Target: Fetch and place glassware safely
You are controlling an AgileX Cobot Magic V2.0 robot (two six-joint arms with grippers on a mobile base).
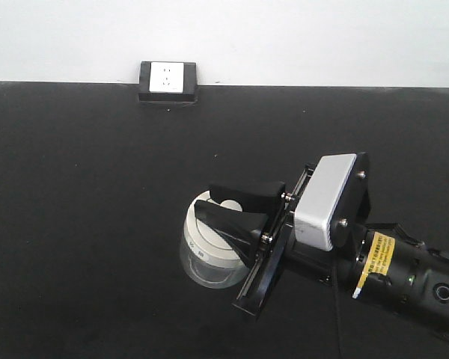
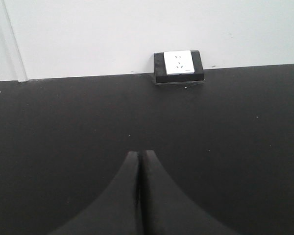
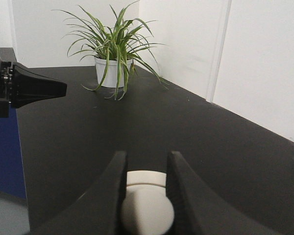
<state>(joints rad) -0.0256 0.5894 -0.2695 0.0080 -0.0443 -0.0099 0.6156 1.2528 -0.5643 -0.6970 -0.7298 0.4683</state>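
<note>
Left gripper (image 2: 139,160): the two black fingers are pressed together with nothing between them. They point toward 12 o'clock, at the wall.
Table (image 1: 75,224): matte black, running back to a white wall.
Socket (image 1: 167,78): a white face in a black box at the table's far edge. It lies at 11 o'clock from the jar and well apart from it.
Jar (image 1: 209,278): squat clear glass, held up off the table, near 6 o'clock from the middle of the front view.
Lid (image 1: 208,252): round and cream-white, seated on the jar. Its knob (image 3: 147,210) sits between the fingers of the right gripper.
Right gripper (image 1: 204,202): reaches in from 4 o'clock. Its fingers are clamped on the knob, touching it on both sides.
Plant (image 3: 112,54): long green leaves in a white pot on the table. In the right wrist view it stands at 11 o'clock from the knob, well apart.
</note>
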